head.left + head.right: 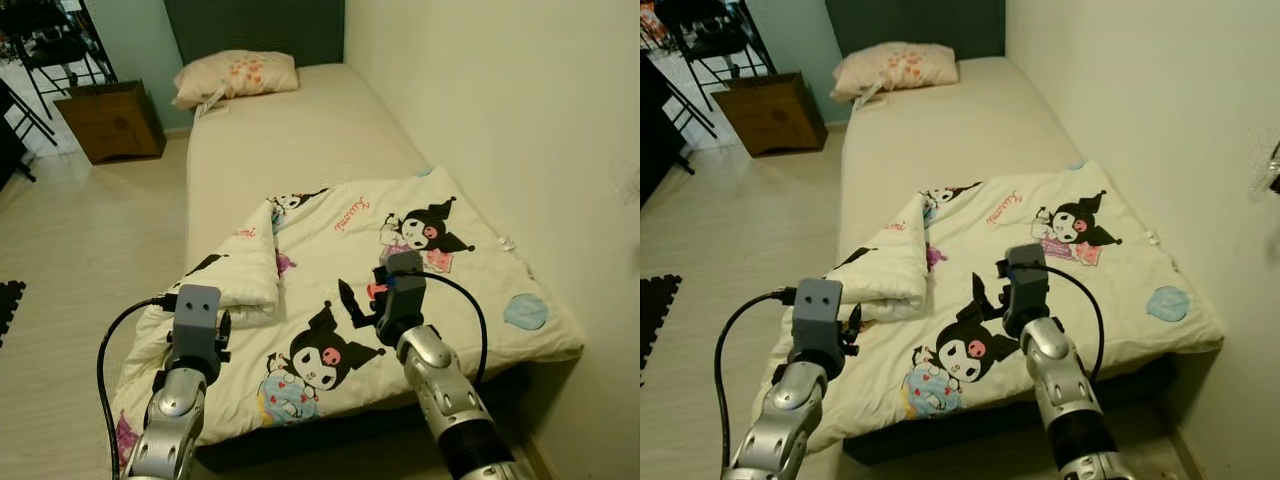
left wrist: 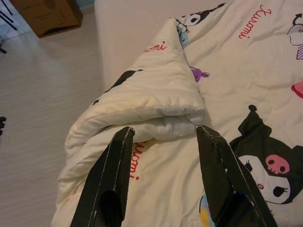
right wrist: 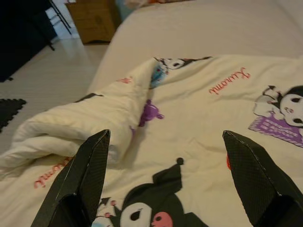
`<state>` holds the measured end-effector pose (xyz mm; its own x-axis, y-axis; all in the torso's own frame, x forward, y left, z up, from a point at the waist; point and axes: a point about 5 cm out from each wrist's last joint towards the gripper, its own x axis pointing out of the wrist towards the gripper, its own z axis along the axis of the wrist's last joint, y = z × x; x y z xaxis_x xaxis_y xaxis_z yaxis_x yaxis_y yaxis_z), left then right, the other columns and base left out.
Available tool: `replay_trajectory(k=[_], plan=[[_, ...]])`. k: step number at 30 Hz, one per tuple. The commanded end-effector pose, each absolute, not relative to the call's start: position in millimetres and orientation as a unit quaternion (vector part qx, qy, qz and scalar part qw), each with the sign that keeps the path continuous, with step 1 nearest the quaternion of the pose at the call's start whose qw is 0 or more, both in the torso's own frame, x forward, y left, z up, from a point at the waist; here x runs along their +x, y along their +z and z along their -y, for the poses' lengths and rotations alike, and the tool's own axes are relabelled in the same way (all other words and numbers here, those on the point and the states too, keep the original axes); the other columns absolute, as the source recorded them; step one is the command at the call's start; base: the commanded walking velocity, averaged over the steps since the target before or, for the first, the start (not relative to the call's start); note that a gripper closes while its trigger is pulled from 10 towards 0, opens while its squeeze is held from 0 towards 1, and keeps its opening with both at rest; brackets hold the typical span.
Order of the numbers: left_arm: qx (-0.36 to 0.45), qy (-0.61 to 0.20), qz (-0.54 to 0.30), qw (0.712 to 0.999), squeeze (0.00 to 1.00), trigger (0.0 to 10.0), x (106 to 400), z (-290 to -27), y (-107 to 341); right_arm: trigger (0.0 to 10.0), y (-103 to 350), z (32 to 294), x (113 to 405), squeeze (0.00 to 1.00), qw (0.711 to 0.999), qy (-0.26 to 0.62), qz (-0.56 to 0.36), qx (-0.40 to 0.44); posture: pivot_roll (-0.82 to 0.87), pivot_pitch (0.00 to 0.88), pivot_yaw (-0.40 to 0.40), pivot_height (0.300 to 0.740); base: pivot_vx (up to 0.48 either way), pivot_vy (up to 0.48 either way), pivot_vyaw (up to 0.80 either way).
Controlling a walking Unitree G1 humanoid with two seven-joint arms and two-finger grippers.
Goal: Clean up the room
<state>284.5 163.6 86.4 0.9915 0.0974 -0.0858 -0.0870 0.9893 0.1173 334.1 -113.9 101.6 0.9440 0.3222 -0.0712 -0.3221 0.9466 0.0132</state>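
Note:
A cream cartoon-print blanket lies over the near half of the bed. Its left corner is turned over into a thick fold. My left gripper is open just short of that fold, one finger on each side of its rounded edge. My right gripper is spread wide open above the flat part of the blanket, nothing between its fingers. In the left eye view the left gripper sits near the blanket's left front edge and the right gripper over its middle.
A pillow lies at the head of the bed. A cardboard box stands on the wood floor left of the bed. A wall runs along the bed's right side. A chair stands beyond the box.

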Motion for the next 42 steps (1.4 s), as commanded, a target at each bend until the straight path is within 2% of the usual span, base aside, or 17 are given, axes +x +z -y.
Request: replay_trajectory(k=[1,15,42], plan=[[0.062,0.06,-0.045,0.995,0.0,10.0,281.1,-171.7,85.4,10.0,100.1,108.0,330.9,0.0,0.984,0.172,-0.035,-0.005,-0.06,0.142,0.046,0.738,0.0,0.0,0.0],[0.082,0.059,-0.053,0.993,0.0,10.0,280.8,-175.0,82.9,10.0,94.3,105.2,330.4,0.0,0.985,0.165,-0.046,-0.005,-0.05,0.119,0.036,0.738,0.0,0.0,0.0],[0.095,0.045,-0.058,0.993,0.0,10.0,279.2,-174.7,82.5,10.0,93.2,100.7,329.7,0.0,0.984,0.173,-0.047,0.001,-0.04,0.117,0.042,0.738,0.0,0.402,0.0]])
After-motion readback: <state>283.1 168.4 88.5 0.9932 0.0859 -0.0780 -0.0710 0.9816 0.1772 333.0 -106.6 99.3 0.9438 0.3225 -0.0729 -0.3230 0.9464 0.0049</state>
